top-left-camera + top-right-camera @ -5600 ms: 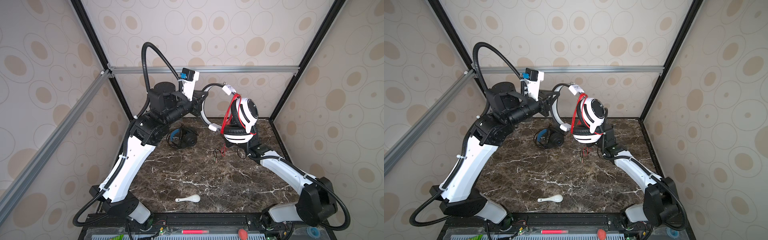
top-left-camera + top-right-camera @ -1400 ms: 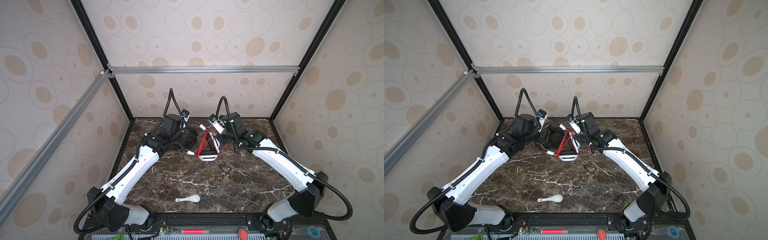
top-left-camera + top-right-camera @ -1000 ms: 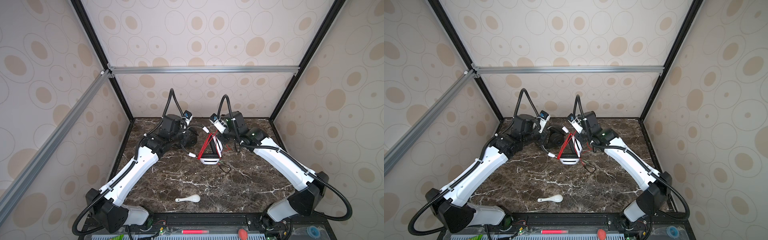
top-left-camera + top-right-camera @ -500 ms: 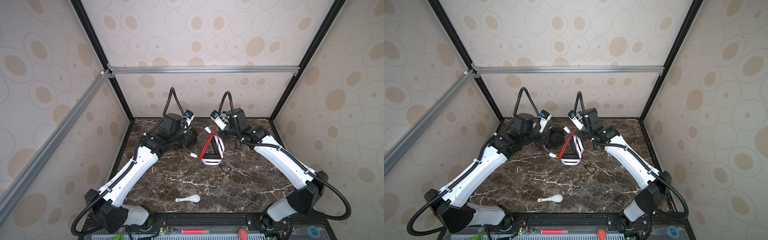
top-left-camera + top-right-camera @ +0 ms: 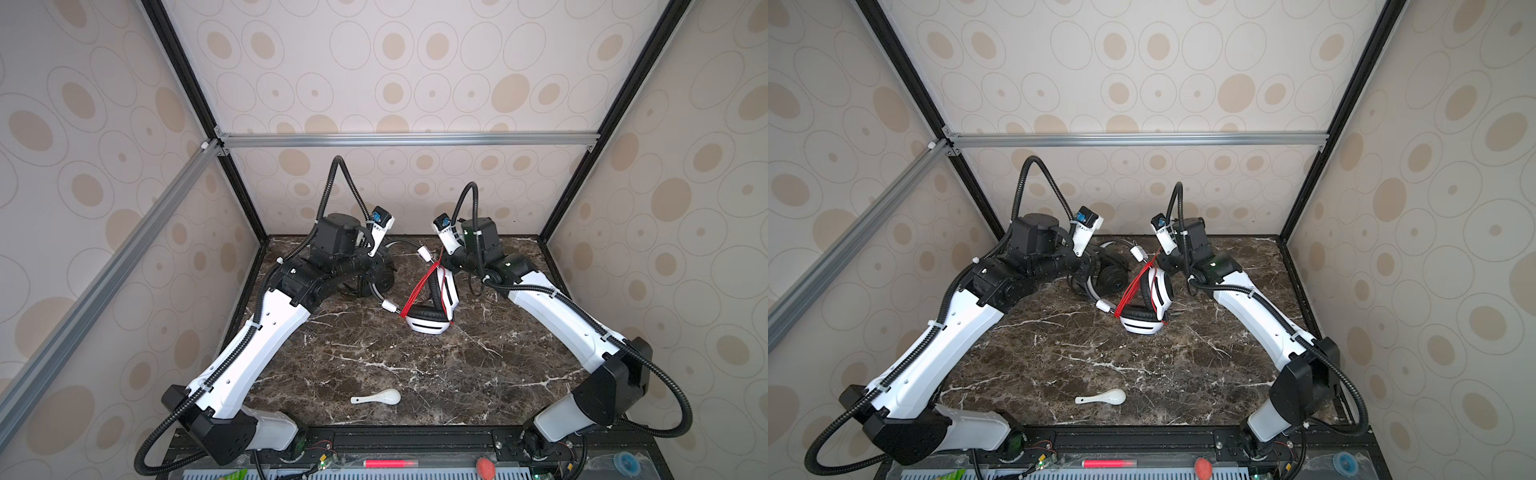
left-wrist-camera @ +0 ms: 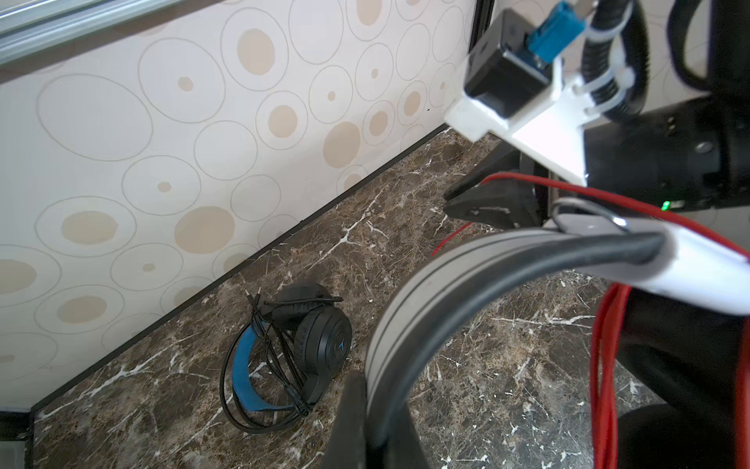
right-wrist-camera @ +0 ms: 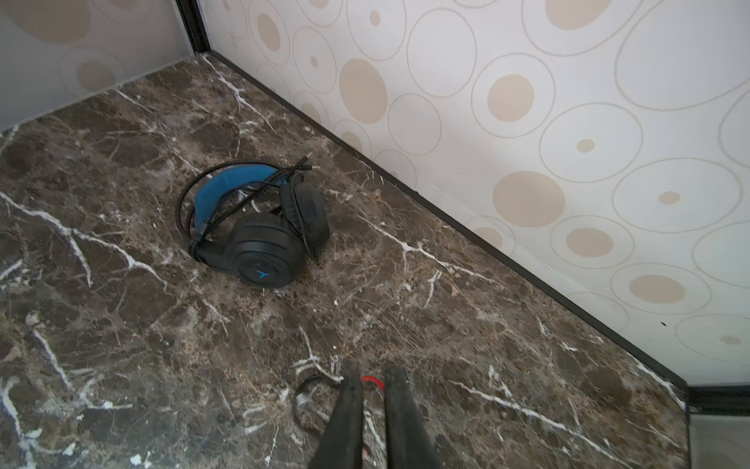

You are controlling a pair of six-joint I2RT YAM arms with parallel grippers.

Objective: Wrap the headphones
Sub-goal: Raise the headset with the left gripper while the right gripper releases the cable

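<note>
Front of marble table: white ceramic spoon. Mid-table: white headset, black earpads, lower earcup above marble, red cord strung from cup up to band. Its headband clenched in left gripper. Fingers of right gripper slightly parted, red cord in gap. Far, near back wall: black headset lying flat, blue inner band, thin black cord looped across.

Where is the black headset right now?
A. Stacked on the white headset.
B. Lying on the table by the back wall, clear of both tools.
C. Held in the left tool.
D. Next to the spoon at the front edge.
B: both wrist views show the black headset lying alone on the table close to the wall, its cord wound around it.
</note>
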